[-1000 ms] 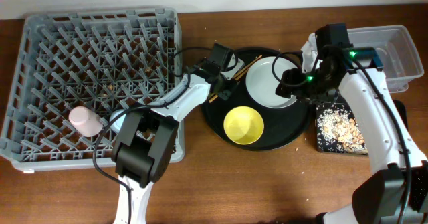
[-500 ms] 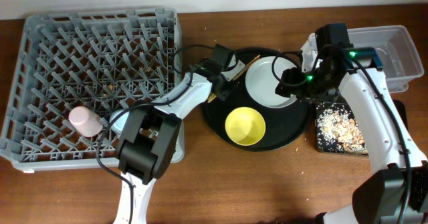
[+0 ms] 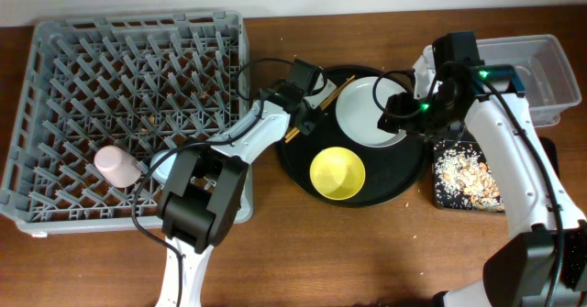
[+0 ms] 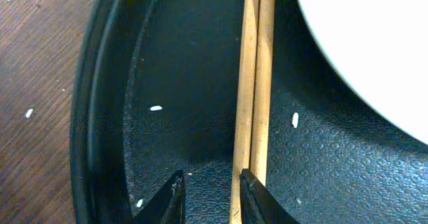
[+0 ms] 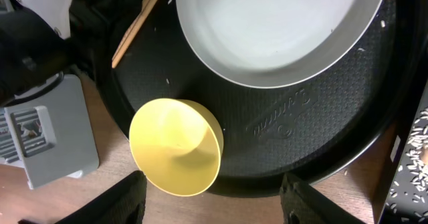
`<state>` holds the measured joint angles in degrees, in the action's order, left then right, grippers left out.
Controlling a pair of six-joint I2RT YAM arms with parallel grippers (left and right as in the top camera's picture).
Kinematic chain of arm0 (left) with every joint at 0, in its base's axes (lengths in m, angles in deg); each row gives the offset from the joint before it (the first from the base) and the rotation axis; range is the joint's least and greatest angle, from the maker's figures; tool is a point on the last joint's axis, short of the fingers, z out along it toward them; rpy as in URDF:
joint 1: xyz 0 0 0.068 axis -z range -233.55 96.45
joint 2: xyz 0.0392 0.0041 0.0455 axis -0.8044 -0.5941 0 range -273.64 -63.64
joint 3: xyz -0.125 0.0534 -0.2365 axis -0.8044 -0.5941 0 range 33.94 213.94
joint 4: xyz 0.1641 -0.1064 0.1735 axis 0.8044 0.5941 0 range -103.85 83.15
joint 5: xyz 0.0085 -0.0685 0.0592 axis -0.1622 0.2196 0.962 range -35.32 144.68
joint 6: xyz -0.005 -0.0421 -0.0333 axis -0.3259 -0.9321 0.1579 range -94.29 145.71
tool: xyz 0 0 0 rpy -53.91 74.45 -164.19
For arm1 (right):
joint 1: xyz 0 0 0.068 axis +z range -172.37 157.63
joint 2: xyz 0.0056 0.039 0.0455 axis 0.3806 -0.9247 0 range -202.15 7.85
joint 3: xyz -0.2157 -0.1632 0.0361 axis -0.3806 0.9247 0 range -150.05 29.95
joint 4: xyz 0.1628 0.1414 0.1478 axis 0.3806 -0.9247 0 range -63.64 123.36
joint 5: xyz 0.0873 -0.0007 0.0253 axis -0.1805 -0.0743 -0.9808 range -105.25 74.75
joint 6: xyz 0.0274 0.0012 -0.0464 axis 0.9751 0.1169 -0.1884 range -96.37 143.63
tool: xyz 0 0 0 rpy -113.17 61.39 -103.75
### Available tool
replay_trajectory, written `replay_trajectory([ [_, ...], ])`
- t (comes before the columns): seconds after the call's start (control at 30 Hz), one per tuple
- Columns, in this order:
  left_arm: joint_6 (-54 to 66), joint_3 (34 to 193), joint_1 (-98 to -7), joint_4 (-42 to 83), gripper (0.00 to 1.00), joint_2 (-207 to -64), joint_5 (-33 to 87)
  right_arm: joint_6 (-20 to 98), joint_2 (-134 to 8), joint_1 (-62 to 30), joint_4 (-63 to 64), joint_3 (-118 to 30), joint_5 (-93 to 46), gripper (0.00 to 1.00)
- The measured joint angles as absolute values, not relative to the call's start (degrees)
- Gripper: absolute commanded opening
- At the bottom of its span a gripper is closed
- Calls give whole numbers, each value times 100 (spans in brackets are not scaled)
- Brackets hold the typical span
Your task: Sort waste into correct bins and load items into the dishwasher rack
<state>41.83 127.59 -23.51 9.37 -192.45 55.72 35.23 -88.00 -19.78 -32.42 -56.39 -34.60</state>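
Note:
My left gripper (image 3: 305, 115) (image 4: 210, 184) is open and low over the round black tray, its right finger touching the wooden chopsticks (image 4: 257, 83) (image 3: 318, 104). The chopsticks lie beside the pale grey plate (image 3: 370, 113) (image 5: 274, 30). My right gripper (image 3: 402, 115) (image 5: 214, 197) is open wide and empty above the tray, with the yellow bowl (image 3: 337, 173) (image 5: 175, 147) showing between its fingers. The pink cup (image 3: 117, 166) lies in the grey dishwasher rack (image 3: 55, 60). A light-blue cup (image 3: 162, 166) shows partly behind my left arm.
The round black tray (image 3: 404, 174) (image 4: 100, 117) holds the plate, bowl and chopsticks. A clear tub (image 3: 550, 60) stands at the far right. A shallow black tray (image 3: 440, 200) with beige food scraps lies below it. A rack corner (image 5: 53, 137) is near the bowl.
My left gripper has edged slightly along the chopsticks. The yellow bowl has shifted a little to the right. The right arm has stayed put.

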Motion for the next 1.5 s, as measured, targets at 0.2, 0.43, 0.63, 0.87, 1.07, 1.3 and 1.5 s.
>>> replay_trajectory([
  [0.2, 4183, 12765, -2370, 1094, 0, -19311, 5277, 3523, -8800, -1978, -3242, -5639, -3460, 65],
  [0.43, 3840, 13104, -2355, 2161, 0, -19307, 5196, 3523, -8800, -1978, -3231, -5639, -3460, 65],
  [0.63, 2677, 14623, -2720, 4865, 0, -18192, 5233, 3523, -8800, -1978, -3222, -5639, -3460, 65],
  [0.87, 557, 13032, -3846, 4626, 0, -17296, 6059, 3521, -8800, -1978, -3222, -5639, -3460, 65],
  [1.07, 690, 12341, -3787, 4143, 22, -17348, 5928, 3521, -8800, -1976, -3224, -5639, -3460, 65],
  [1.3, 1523, 13309, -3096, 4183, 32, -16710, 4835, 3523, -8800, -1978, -3220, -5639, -3460, 66],
  [1.5, 3007, 13176, -1824, 3245, 44, -18854, 4938, 3523, -8800, -1978, -3224, -5639, -3460, 66],
])
